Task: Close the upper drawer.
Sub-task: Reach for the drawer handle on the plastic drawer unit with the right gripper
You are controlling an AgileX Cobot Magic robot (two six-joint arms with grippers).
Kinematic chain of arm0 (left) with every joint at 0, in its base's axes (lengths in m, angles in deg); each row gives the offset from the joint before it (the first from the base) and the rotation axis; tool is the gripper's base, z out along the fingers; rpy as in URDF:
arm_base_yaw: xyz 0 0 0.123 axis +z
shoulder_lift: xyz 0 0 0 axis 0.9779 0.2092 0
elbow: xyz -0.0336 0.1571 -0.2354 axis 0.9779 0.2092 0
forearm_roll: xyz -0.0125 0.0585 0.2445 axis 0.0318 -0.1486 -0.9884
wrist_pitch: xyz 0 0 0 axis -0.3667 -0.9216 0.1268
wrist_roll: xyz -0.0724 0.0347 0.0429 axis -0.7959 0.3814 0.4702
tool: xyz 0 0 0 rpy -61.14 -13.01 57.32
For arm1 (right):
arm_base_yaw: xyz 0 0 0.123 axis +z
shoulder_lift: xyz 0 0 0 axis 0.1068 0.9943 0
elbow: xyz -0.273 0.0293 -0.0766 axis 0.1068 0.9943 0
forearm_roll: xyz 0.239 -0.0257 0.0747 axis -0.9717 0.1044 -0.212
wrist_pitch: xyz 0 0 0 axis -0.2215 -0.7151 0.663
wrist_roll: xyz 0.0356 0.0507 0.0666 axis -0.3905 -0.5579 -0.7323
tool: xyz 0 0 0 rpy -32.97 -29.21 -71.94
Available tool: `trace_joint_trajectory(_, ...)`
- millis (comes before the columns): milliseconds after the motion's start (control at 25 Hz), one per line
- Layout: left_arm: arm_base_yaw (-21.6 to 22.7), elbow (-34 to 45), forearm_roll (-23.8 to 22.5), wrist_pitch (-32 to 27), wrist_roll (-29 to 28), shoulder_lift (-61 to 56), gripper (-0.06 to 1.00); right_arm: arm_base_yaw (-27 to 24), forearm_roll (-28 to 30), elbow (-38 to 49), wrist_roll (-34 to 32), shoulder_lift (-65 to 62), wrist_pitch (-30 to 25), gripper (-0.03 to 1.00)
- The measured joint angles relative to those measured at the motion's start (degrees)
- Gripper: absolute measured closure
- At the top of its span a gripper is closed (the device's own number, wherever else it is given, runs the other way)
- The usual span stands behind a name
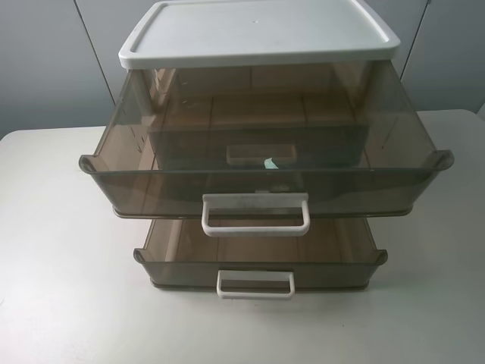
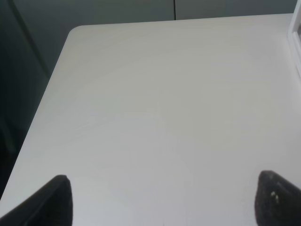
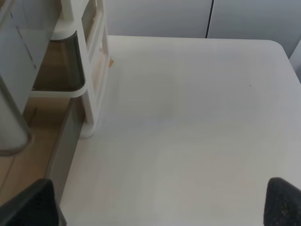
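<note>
While the upper drawer juts well out, close beside the spread, empty right gripper, the left gripper gapes empty too, farther off; best push its white handle squarely, centred, straight in

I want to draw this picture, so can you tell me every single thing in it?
upper drawer: one, smoky brown with a wide white handle, pulled far out under the lid
middle drawer: one, brown with a small white handle, seen through the upper drawer, set further back
lower drawer: one, brown with a white handle, partly pulled out at the bottom
cabinet lid: one, white, on top
green scrap: one, small, inside the drawers; which drawer is unclear
table: one, white, under the cabinet
wall: grey, behind
left gripper: one, dark, open, over bare table
right gripper: one, dark, open, beside the cabinet
</note>
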Motion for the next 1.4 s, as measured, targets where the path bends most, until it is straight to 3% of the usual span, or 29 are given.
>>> trace_joint_trajectory(280, 0.00, 0.00, 0.00, 0.00, 0.00, 0.00, 0.20, 0.90, 2.91, -6.53, 0.48, 5.39, -0.08, 0.30)
trace_joint_trajectory(520, 0.00, 0.00, 0.00, 0.00, 0.00, 0.00, 0.20, 9.65, 9.18, -14.51, 0.57, 23.36, 1.43, 0.30)
trace_joint_trajectory(840, 0.00, 0.00, 0.00, 0.00, 0.00, 0.00, 0.20, 26.92, 9.48, -23.67, 4.79, 42.99, 6.13, 0.30)
trace_joint_trajectory(1400, 0.00, 0.00, 0.00, 0.00, 0.00, 0.00, 0.20, 64.30, 6.65, -31.09, 4.03, 55.46, 9.41, 0.30)
